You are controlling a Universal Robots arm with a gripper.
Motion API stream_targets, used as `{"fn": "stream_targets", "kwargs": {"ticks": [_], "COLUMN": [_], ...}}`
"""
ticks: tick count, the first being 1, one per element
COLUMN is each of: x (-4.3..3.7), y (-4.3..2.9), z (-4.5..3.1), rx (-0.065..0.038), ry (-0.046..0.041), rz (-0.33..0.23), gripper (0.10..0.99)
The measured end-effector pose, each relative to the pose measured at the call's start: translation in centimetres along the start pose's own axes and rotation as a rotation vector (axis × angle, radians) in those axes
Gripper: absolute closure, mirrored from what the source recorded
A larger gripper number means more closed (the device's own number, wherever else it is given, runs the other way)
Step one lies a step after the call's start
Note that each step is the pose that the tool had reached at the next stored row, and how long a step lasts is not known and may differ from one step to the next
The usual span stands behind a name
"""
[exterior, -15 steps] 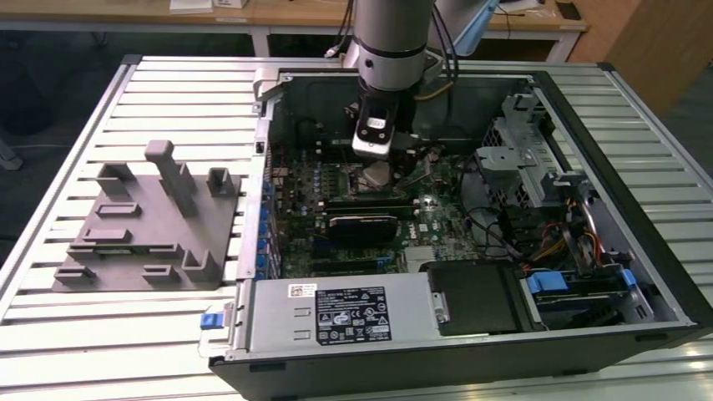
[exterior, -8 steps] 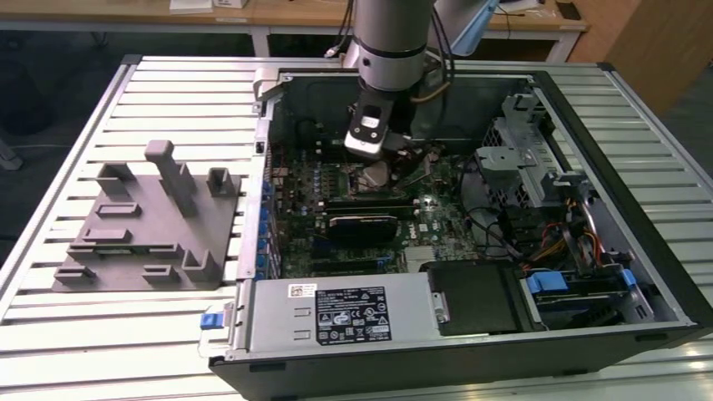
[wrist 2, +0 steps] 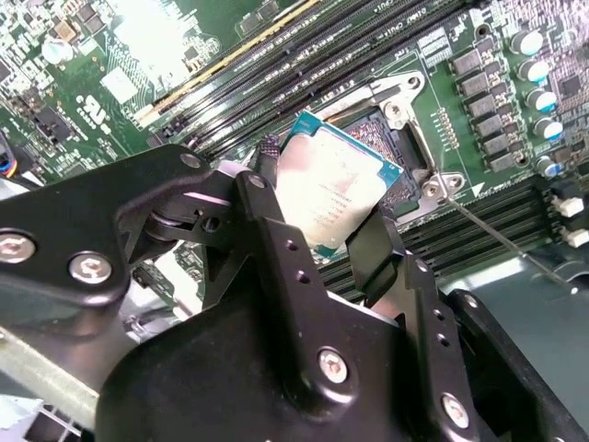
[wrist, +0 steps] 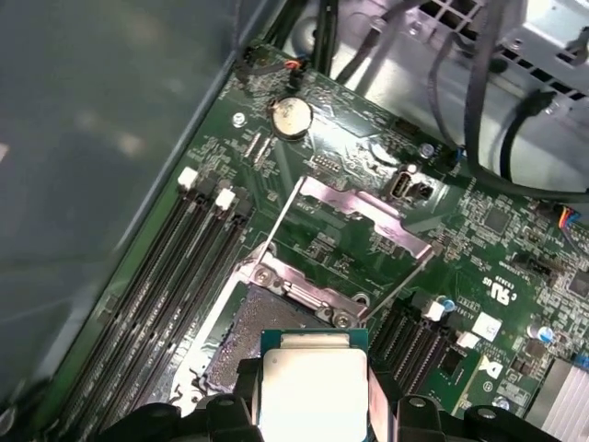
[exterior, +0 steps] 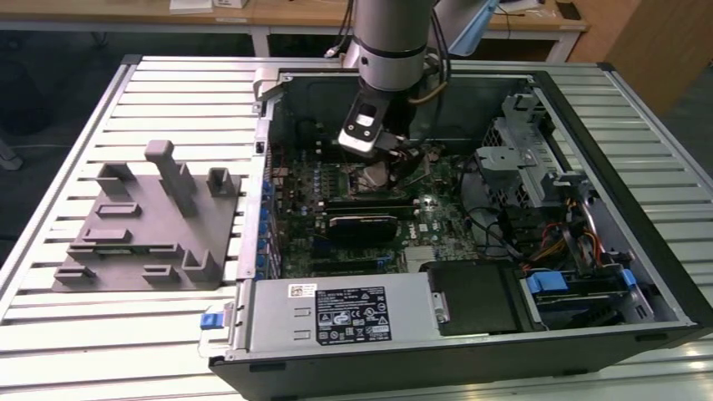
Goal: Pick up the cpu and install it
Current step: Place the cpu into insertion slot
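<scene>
Pincer (wrist 2: 320, 191) clamped on two edges of the cpu (wrist 2: 339, 184), held over the open socket (wrist 2: 394, 90) inside the computer case (exterior: 446, 368).

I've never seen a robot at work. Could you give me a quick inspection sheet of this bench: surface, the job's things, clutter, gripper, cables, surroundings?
Surface: slatted metal table carrying an open PC case.
Job's things: cpu held over the open socket, apparently not seated; load plate raised.
Clutter: grey fixture on the table, to the exterior view's left of the case.
Gripper: gripper inside the case, shut on the cpu.
Cables: bundle inside the case, toward the exterior view's right.
Surroundings: wooden desks behind the table.
</scene>
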State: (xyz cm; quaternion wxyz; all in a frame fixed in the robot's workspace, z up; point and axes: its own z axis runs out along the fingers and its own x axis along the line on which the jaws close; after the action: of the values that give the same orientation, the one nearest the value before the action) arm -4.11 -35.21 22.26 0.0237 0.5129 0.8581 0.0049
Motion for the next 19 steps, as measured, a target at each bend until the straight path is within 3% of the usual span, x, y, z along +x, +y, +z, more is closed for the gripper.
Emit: {"fn": "stream_targets", "kwargs": {"ticks": [11,19], "x": [0.21,0.24], "y": [0.48,0.49], "z": [0.05,0.15], "rx": [0.003,0.008], "ry": [-0.0032,-0.0076], "rz": [0.089,0.22], "gripper": [0.545,0.545]}}
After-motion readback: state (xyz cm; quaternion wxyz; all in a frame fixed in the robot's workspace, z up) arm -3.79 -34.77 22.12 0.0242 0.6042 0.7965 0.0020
